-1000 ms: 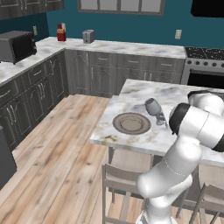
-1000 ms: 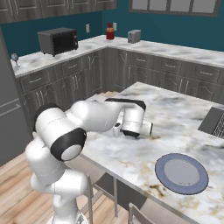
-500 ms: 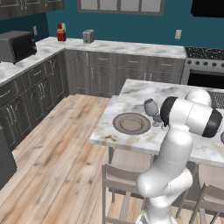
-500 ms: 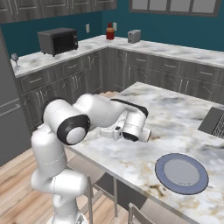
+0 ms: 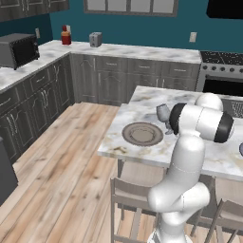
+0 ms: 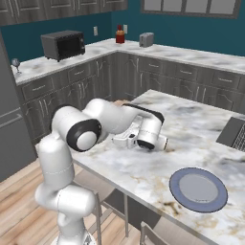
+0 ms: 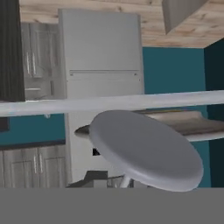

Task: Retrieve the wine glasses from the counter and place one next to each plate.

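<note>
Up close, the hand view has the round foot of one wine glass point(image 7: 146, 151) looming large, its thin stem running down toward the bottom edge, and the brownish plate point(image 7: 183, 124) edge-on just behind it. That view is rolled over, with the wood floor at its top and a tall grey fridge point(image 7: 103, 65) beyond. In the left base view this glass point(image 5: 163, 112) is held tilted over the marble island point(image 5: 142, 99), just beside the far right rim of the brownish plate point(image 5: 142, 134), and the arm's bulky dark-and-white elbow point(image 5: 201, 122) crowds in right next to it, covering the hand. From the right base view the gripper point(image 6: 119, 140) lies low over the island top, but the arm's wrist blocks the glass; the fingers are pinching the glass. The pale blue plate point(image 6: 198, 189) lies well apart, near the island's front edge, with nothing beside it. A second glass point(image 6: 16, 63) stands upright far off on the counter point(image 6: 43, 64), left of the microwave point(image 6: 62, 44). A red bottle point(image 6: 120, 34) and a toaster point(image 6: 146, 39) stand in the back corner. Stools point(image 5: 130, 190) are tucked under the island's near side, and a stove point(image 5: 223, 71) stands against the back wall.
</note>
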Controlling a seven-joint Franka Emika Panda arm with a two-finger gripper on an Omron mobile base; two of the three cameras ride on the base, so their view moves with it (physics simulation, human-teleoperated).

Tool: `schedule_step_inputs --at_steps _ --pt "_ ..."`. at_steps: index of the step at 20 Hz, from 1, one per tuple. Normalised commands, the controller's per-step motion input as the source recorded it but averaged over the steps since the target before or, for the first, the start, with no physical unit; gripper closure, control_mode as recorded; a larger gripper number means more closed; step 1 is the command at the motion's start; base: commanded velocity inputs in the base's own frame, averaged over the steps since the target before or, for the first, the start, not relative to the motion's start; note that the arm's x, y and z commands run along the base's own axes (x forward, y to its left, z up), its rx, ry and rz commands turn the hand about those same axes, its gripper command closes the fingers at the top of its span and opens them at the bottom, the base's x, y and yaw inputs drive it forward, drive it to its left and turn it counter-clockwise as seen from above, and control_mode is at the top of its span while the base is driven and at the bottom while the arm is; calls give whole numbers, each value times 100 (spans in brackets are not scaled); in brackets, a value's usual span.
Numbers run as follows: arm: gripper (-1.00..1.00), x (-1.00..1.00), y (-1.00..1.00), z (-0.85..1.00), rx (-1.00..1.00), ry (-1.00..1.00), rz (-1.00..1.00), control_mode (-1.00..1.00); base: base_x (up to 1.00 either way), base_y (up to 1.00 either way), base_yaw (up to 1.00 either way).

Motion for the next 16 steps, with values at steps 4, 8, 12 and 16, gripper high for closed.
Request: schedule_step_inputs --at_steps 4,8,12,16 --pt "100 -4 2 -40 -4 -4 2 -100 0 0 0" --pt "100 -41 0 -43 -10 -21 11 -100 0 0 0" --pt "100 -31 0 -46 -12 -21 11 -100 0 0 0" --pt "100 -5 0 -39 -8 -11 5 -100 0 0 0"
